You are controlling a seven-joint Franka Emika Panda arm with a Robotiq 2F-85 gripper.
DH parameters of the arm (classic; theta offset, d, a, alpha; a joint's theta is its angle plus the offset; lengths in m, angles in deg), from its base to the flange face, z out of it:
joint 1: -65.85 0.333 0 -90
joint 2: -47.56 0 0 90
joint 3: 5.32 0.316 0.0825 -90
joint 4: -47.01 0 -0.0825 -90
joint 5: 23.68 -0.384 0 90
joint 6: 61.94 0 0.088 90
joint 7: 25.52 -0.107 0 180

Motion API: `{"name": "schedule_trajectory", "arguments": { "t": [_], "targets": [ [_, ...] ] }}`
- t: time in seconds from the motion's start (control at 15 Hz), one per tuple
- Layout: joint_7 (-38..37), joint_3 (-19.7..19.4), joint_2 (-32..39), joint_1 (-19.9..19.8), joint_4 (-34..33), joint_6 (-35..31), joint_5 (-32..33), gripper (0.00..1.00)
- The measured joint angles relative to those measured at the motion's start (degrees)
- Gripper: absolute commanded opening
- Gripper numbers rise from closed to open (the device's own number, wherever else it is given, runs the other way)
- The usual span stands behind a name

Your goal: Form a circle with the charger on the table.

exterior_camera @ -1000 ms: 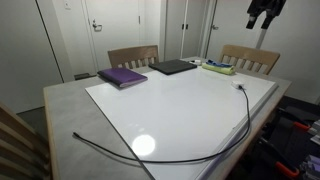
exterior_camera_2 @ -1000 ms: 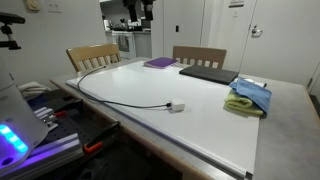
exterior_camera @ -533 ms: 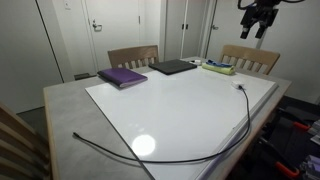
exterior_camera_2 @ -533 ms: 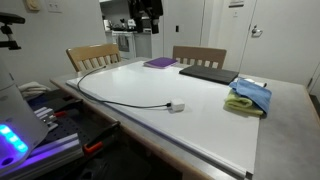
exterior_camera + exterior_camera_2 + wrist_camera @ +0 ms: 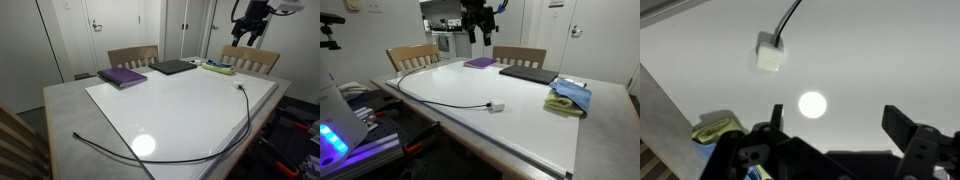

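Hanging released high over the table (image 5: pixel 605 112), the hand (image 5: pixel 479 38) clears laptop (image 5: pixel 527 72), purple book (image 5: pixel 479 62), cloth (image 5: pixel 568 97) and charger (image 5: pixel 496 105).

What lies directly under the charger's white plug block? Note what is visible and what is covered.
The plug block rests on the glossy white sheet. The grey table shows only around the sheet's edges; beneath the plug it is covered.

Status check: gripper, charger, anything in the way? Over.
Gripper open, empty, high above the table. Charger lies in a loose open curve, no circle yet. Laptop, purple book, cloth apart from the cable.
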Motion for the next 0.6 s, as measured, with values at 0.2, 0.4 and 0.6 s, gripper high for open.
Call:
{"name": "schedule_trajectory", "arguments": {
  "t": [0.2, 0.4, 0.6],
  "targets": [
    [-1.5, -0.01, 3.7, -0.8, -1.07, -3.22, 0.0, 1.0],
    [-2.59, -0.12, 7.43, -1.66, -2.27, -4.41, 0.08, 1.0],
    [-2.85, -1.08, 11.15, -2.5, -3.36, -4.86, 0.08, 1.0]
  ]
}}
